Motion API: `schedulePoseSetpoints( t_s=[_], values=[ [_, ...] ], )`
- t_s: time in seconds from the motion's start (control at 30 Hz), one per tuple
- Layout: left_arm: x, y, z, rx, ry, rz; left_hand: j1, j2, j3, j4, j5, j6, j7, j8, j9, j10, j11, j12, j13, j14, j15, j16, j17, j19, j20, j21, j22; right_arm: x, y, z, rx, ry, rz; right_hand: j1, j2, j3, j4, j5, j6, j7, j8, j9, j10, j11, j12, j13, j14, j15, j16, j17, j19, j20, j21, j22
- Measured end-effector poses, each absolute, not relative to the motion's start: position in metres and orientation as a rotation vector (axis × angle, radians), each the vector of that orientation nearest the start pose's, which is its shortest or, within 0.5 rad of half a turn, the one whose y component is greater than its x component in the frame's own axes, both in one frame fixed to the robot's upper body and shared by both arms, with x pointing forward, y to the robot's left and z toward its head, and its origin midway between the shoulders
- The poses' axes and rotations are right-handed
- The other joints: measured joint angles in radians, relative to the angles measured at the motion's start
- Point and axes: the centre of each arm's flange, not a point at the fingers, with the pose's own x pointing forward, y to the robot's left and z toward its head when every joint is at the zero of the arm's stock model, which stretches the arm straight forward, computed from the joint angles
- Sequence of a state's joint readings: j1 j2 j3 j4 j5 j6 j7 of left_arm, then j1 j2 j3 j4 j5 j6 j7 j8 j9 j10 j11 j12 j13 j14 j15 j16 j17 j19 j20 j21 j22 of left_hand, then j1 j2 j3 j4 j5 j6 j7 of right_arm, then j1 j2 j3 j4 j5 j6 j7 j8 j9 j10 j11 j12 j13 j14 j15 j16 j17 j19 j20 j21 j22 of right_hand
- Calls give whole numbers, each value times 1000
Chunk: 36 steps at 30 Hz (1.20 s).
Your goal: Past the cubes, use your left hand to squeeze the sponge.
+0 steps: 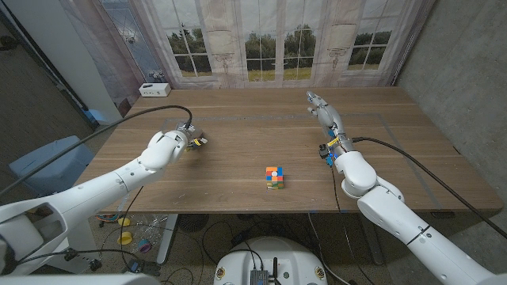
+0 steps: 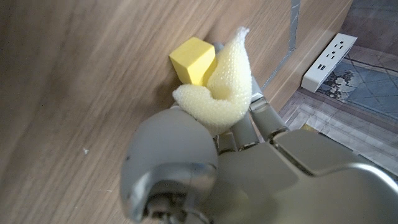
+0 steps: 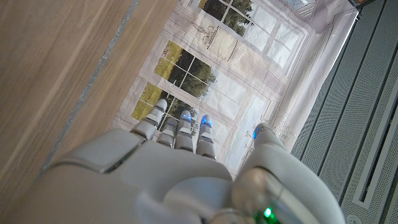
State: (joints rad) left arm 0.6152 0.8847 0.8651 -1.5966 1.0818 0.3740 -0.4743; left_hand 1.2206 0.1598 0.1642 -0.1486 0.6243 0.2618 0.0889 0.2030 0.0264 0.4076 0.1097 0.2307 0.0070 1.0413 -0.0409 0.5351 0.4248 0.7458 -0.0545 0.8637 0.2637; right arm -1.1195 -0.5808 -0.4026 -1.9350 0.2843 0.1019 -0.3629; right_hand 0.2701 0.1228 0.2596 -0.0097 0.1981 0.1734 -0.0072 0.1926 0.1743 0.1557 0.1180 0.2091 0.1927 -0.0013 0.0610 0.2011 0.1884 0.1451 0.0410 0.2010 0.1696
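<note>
The left hand point(image 2: 205, 149) has its fingers closed around the sponge point(image 2: 221, 87) — a pale yellow, coarse-pored piece of foam, crumpled and folded so that one corner sticks up past the fingers in a soft point. Just beside it, touching or nearly so, lies a small yellow block point(image 2: 194, 60) with sharp edges and a smooth, matte face, resting on the wooden table point(image 2: 74, 68), whose grain runs in long brown streaks. The hand's casing is smooth grey plastic, rounded at the knuckle.

The head view gives the wider layout that the wrist camera cannot: the left hand point(image 1: 188, 136) sits over the table's left part, knuckles toward the camera, and the sponge itself is hidden behind it. Near the table's middle, well apart from both hands, stands a small Rubik's cube — orange, blue, green, red and white squares. The right hand point(image 1: 323, 109) reaches out over the table's right far part with fingers extended and apart, holding nothing. A white power strip point(image 1: 154, 89) lies at the far left corner.

The right wrist view shows the right hand's fingers point(image 3: 177, 127) straight and slightly spread, blue lights glowing at their tips, against a printed window backdrop point(image 3: 205, 74) on fabric.
</note>
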Motion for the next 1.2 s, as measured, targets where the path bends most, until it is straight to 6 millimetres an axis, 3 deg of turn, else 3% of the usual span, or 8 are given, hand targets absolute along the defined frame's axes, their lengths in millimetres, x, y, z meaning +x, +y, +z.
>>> schedulePoseSetpoints(
  t_s=[0.43,0.57,0.77,0.87,0.9,0.97,1.03,1.2],
  values=[
    [651,306,-61,2133,-6,77,129,5,14,-14,-4,-56,56,0,0,-57,57,0,0,80,56,40,95,69,38,237,25,525,-189,-19,-191,-736,105,-4,4,8,-1,0,4,4,0,0,5,-5,0,0,5,-2,0,0,5,-5,0,0],
    [649,309,-66,2127,-29,104,129,5,16,-16,-38,-45,67,0,0,-51,62,1,0,89,63,34,98,130,-12,256,18,524,-189,-20,-192,-739,97,-4,4,8,-1,0,7,7,0,0,9,-2,0,0,5,-2,0,0,5,-5,0,0],
    [640,317,-75,2097,-97,186,129,5,17,-17,-82,-9,42,135,0,35,44,44,0,105,56,23,175,135,-18,258,5,522,-189,-20,-193,-745,86,-4,4,8,-1,0,7,7,0,0,9,-2,0,0,5,-2,0,0,5,-5,0,0],
    [633,318,-67,2028,-167,236,209,-76,17,-17,-119,174,42,136,0,227,46,55,0,148,13,3,81,156,-55,259,0,522,-189,-20,-196,-748,82,-4,4,8,-1,0,7,7,0,0,9,-2,0,0,9,-6,0,0,5,-5,0,0],
    [632,318,-63,2018,-194,261,219,-97,16,-17,-247,301,41,136,0,329,31,130,1,156,2,2,62,160,-67,263,-2,521,-189,-21,-196,-748,81,-4,4,8,-1,0,7,7,0,0,9,-2,0,0,10,-7,0,0,5,-5,0,0],
    [626,315,-52,1999,-261,316,200,-143,14,-15,-413,581,21,236,0,505,-104,386,298,205,-51,9,62,165,-73,268,-4,521,-189,-20,-194,-753,78,-4,4,8,-1,0,7,7,0,0,9,-2,0,0,14,-4,0,0,6,-5,0,0],
    [620,313,-38,1983,-327,381,199,-144,15,-9,-433,717,-18,334,0,529,-128,472,404,240,-89,9,62,167,-75,271,-7,520,-189,-21,-194,-758,75,-4,4,8,-1,0,7,7,0,0,12,2,0,0,16,-2,0,0,7,-3,0,0],
    [607,310,-9,1957,-449,505,204,-138,14,-7,-436,804,-52,345,89,557,-157,495,404,271,-118,10,63,167,-75,278,-12,517,-190,-22,-193,-767,69,-4,4,8,-1,0,7,7,0,0,12,2,0,0,18,0,0,0,7,-3,0,0]
  ],
)
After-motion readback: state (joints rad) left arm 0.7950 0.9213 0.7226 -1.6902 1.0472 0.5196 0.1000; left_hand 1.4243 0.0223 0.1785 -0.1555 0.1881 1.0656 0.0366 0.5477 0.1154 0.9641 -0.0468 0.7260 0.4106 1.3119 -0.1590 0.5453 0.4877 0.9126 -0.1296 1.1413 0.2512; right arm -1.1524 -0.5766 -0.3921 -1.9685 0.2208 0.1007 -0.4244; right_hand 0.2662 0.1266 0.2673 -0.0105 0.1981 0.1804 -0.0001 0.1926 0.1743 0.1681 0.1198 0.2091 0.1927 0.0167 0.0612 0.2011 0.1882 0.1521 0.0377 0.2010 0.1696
